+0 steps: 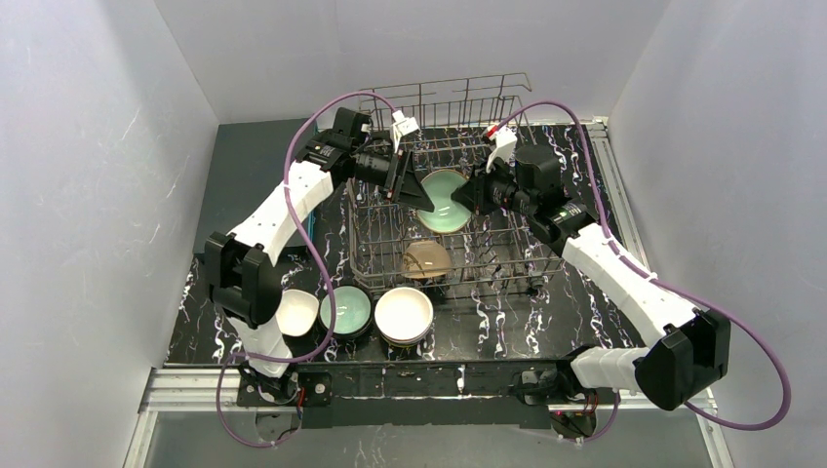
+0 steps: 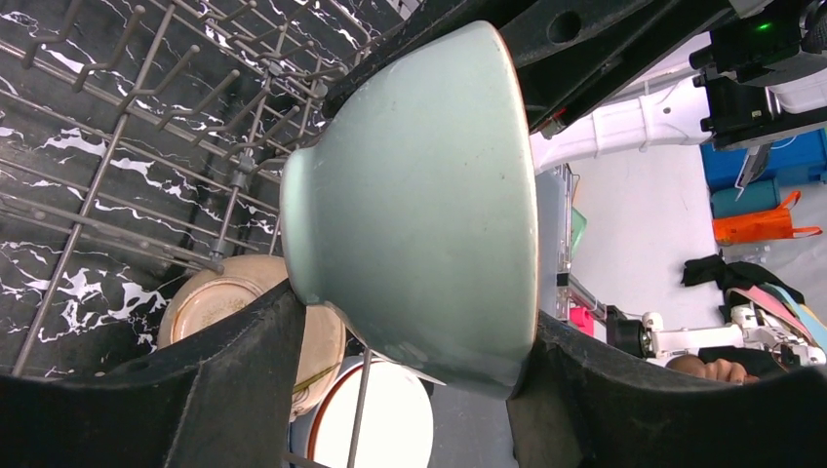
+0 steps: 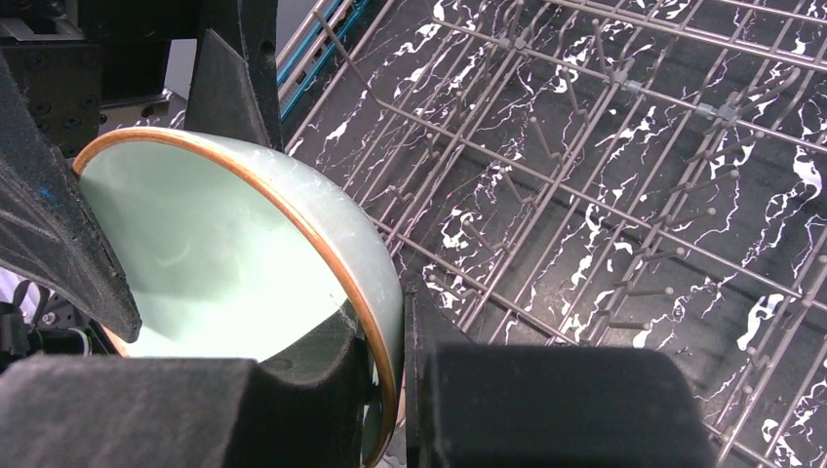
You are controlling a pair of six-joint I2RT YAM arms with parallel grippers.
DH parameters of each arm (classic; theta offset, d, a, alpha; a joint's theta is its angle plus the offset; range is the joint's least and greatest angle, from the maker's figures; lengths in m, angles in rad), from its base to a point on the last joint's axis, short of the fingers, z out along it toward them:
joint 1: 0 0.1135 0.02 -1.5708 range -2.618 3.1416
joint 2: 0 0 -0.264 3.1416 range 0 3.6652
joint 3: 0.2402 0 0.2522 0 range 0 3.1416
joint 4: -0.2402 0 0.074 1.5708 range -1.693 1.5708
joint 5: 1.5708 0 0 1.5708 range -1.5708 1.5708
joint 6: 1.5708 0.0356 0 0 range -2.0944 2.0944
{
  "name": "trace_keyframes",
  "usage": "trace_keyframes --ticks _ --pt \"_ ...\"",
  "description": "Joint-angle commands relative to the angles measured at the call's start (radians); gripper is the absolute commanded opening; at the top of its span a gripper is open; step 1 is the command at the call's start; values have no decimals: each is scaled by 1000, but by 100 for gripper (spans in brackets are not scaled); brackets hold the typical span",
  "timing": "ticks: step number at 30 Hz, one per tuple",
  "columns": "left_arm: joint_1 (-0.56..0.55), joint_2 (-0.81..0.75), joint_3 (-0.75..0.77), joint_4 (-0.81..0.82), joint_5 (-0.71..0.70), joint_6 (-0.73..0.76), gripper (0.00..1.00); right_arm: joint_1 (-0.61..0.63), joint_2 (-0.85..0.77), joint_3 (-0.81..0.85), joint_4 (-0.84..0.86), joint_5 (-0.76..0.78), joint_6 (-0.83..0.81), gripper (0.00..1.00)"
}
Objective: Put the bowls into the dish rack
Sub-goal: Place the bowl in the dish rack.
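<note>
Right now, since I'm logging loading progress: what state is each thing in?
Mint green bowl: on edge over the dish rack, rim pinched by right pincer.
Left pincer: astride that bowl, grip unclear.
Tan bowl: inside the rack, tipped over.
White bowl, dark-rimmed green bowl, second white bowl: upright on the table, unloaded.

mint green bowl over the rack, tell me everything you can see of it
The mint green bowl is glossy, ceramic-looking, pale green inside and out, with a thin orange-brown rim and a small foot. It looks empty and is tipped on its side, held above the tines of the dish rack. The right gripper pinches its rim, one finger inside; the left gripper clasps it from foot to rim.
</note>
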Motion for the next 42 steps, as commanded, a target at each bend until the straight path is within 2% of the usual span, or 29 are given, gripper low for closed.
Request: trace_keyframes --ticks 1,5,10,13,18,27,36,42 --pt "3 -18 36 -16 48 8 27 -4 -16 55 79 0 11 21" --pt "19 -20 36 -15 -9 11 24 -5 -23 41 70 52 12 45" --pt "44 -10 51 -32 -87 38 20 -6 -27 34 50 98 12 66" --pt "59 -11 54 -30 -139 60 18 -5 -31 29 36 106 13 67" --pt "63 -31 36 -22 -262 164 17 -7 -40 9 32 74 25 75" --pt "63 -47 35 5 -412 331 13 -7 -52 -52 23 -30 69 77" --pt "62 -112 -54 127 -440 529 6 -8 -108 -114 13 -53 103 82" --pt "55 -111 -74 119 -446 655 5 -10 -143 -129 -47 -40 97 82"
